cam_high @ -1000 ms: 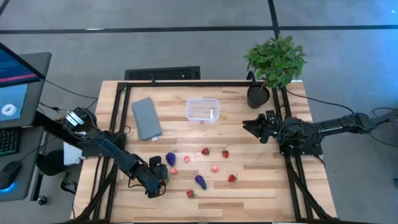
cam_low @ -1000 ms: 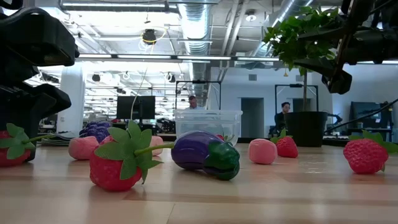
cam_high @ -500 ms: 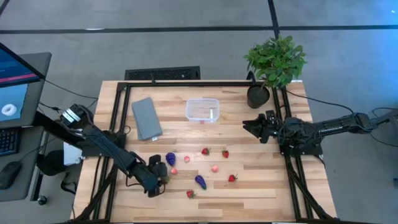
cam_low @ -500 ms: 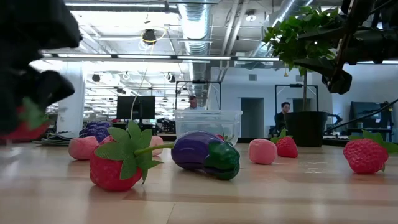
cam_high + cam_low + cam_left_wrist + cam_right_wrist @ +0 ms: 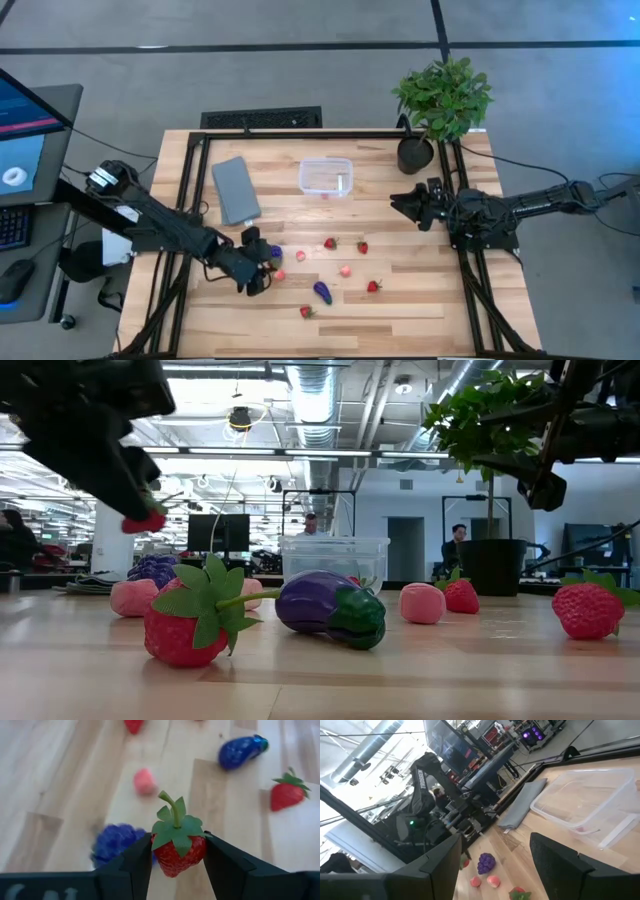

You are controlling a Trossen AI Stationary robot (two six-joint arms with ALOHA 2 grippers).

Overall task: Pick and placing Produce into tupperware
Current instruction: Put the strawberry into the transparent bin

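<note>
My left gripper [image 5: 262, 271] is shut on a red strawberry with a green top [image 5: 177, 851], above the table's near left part and beside a purple cluster [image 5: 274, 253]. In the low view the strawberry [image 5: 143, 521] hangs well above the wood. More strawberries [image 5: 330, 243], pink pieces [image 5: 346, 270] and a purple eggplant [image 5: 322, 291] lie loose on the table. The clear tupperware [image 5: 326, 177] stands at the far middle. My right gripper [image 5: 400, 203] hovers open and empty to the tub's right. My left gripper pinches the strawberry's red body by its two sides [image 5: 159, 856] between its two fingers [image 5: 137, 862]. The fingers come from above, slanting down. The strawberry is lifted clear of the table, its green top and stem toward the wrist camera.
A flat grey cloth [image 5: 236, 189] lies left of the tub. A potted plant [image 5: 440, 100] stands at the far right corner. A black frame rail [image 5: 300, 134] runs along the table's edges. People show in the room beyond the table.
My left gripper has risen from the table with the strawberry and gone toward the far edge, nearer the purple cluster. The strawberry, down at table level a second ago, is now lifted clear.
</note>
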